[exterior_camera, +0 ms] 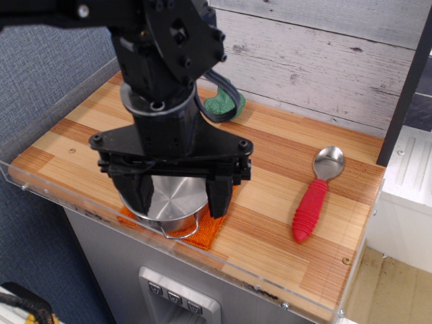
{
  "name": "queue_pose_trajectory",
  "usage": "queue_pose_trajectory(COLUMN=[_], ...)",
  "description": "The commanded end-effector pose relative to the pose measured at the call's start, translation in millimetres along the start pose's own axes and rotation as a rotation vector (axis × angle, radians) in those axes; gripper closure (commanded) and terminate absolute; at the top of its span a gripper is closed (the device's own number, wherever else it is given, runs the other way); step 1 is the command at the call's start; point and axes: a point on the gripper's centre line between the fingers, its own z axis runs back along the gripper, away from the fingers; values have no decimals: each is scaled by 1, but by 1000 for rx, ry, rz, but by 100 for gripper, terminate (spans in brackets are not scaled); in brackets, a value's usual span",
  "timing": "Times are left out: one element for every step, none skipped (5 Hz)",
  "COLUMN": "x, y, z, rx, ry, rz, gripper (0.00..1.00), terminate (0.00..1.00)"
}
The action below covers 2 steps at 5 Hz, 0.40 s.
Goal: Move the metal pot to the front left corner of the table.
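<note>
The metal pot (174,202) is small, round and shiny, and sits upside down on an orange cloth (202,235) near the table's front edge. One wire loop handle (183,229) shows at its front. My black gripper (179,196) hangs right over the pot with its fingers (217,199) spread wide, one on each side of the pot's rim. The jaws are open and I cannot see them pressing the pot. The striped wooden table (270,223) has a clear acrylic rim (40,192) along its edges.
A metal spoon with a red handle (312,206) lies at the right. A green object (226,104) lies at the back by the grey plank wall, partly behind the arm. A grey partition stands at the left. Bare tabletop lies left of the pot.
</note>
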Motion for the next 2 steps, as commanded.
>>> queue_pose_trajectory(x=[0, 8], y=[0, 22], z=[0, -14], rx=[0, 34], ry=[0, 25], rz=[0, 100], gripper=[0, 0], terminate=[0, 0])
